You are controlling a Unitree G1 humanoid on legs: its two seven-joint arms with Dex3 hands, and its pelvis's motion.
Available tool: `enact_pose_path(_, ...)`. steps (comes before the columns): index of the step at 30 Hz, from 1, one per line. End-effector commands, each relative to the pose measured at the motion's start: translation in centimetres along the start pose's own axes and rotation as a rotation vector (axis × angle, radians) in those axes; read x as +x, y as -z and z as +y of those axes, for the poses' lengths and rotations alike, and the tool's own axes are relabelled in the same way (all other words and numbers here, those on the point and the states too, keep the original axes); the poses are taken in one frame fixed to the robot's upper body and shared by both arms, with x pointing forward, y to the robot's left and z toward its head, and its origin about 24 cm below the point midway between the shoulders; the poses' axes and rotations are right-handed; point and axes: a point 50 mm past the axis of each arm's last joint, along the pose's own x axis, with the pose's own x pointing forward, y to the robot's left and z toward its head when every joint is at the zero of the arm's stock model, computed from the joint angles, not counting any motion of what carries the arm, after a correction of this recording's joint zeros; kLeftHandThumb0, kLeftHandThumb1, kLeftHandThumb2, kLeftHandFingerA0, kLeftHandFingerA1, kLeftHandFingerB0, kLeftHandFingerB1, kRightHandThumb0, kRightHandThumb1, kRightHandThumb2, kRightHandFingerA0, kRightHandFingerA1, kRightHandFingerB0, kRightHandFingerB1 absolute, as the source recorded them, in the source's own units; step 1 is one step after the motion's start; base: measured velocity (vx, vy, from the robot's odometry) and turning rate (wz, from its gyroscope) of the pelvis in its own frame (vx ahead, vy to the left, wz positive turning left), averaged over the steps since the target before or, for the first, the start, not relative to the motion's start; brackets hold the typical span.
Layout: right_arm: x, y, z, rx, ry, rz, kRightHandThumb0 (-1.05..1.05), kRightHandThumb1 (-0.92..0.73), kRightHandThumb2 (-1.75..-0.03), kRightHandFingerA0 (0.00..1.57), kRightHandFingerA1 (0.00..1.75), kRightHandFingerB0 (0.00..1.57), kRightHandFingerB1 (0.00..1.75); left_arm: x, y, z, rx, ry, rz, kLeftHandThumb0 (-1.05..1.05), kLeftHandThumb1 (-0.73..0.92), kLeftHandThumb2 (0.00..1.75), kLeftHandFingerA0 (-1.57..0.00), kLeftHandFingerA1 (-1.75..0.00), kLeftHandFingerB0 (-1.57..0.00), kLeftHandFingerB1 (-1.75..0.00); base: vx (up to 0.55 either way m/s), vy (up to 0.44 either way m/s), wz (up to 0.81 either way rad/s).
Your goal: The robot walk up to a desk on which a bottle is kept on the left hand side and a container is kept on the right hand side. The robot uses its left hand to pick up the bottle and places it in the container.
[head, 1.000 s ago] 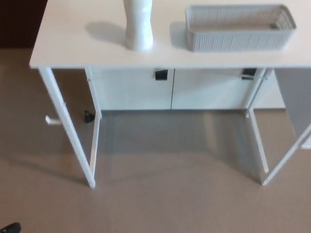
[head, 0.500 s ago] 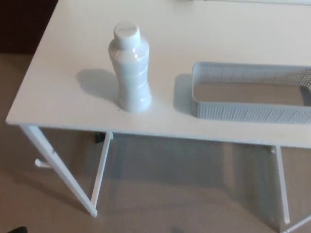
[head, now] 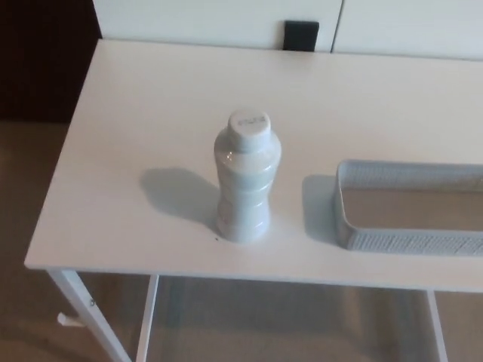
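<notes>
White bottle (head: 246, 181) stands upright on the tabletop (head: 143, 113), beside the mesh container (head: 407, 207). Neither hand is visible; state undeterminable.

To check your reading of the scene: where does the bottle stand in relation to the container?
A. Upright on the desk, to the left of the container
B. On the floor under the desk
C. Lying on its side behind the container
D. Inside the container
A: the bottle stands upright on the desk, apart from the container on its right.
</notes>
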Motion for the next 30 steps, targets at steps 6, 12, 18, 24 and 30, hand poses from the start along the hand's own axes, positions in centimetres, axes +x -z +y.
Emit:
enact_pose_path(6, -0.7, 0.5, -0.2, -0.022, 0.004, 0.009, -0.25, -0.65, -0.59, 0.61, 0.59, 0.52, 0.52, -0.5, 1.2, 1.0, 0.062, -0.056, 0.079, -0.32, 0.61, 0.58, -0.59, -0.41, -0.31, -0.32, 0.0, -0.092, 0.04)
enact_pose_path(12, -0.5, 0.6, -0.4, -0.032, 0.007, 0.007, -0.27, -0.63, -0.58, 0.59, 0.57, 0.52, 0.51, -0.3, 1.1, 1.0, 0.06, -0.05, 0.077, -0.33, 0.63, 0.58, -0.58, -0.4, -0.28, -0.31, 0.03, -0.206, 0.06)
enact_pose_path(18, -0.2, 0.0, -0.2, -0.023, 0.01, 0.005, -0.24, -0.65, -0.59, 0.58, 0.57, 0.51, 0.5, 0.1, 0.7, 0.9, 0.054, -0.065, 0.069, -0.32, 0.61, 0.58, -0.53, -0.39, -0.27, -0.31, 0.03, -0.043, -0.08)
enact_pose_path(24, -0.1, -0.1, -0.2, -0.03, 0.007, -0.004, -0.28, -0.62, -0.58, 0.61, 0.59, 0.52, 0.51, 0.0, 0.4, 0.6, 0.044, -0.082, 0.054, -0.31, 0.61, 0.58, -0.4, -0.36, -0.2, -0.29, 0.06, 0.162, -0.01)
enact_pose_path(30, 0.1, -0.2, -0.2, -0.011, 0.001, 0.001, -0.25, -0.65, -0.59, 0.6, 0.58, 0.51, 0.51, 0.0, 0.2, 0.6, 0.036, -0.098, 0.034, -0.34, 0.59, 0.59, -0.32, -0.36, -0.17, -0.28, 0.05, 0.084, 0.07)
